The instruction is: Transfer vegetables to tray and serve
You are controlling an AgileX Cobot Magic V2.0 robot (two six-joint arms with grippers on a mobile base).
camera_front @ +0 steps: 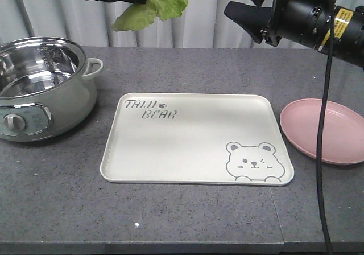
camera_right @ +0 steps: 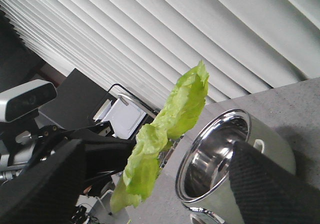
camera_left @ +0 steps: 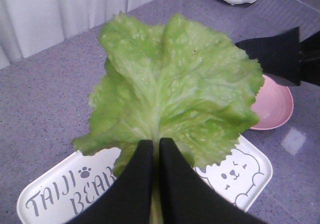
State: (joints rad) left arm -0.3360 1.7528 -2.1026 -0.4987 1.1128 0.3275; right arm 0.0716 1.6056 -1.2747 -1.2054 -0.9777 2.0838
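Pink plate (camera_front: 324, 131) beside tray (camera_front: 187, 147), lettuce (camera_front: 165, 1) aloft

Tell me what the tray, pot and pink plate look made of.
Tray: probably matte plastic or melamine; it is cream with a dull, soft sheen and printed grey lettering.
Pot: the bowl looks like polished stainless steel, with mirror-like reflections. The pale outer shell is smooth, possibly plastic or painted metal.
Plate: likely matte plastic; even pink, no glare.

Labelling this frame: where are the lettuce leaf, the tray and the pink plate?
lettuce leaf (camera_left: 172, 86), left wrist view, mid-leaf beside the pale rib
tray (camera_front: 193, 147), front view, bare centre
pink plate (camera_front: 342, 132), front view, inner surface
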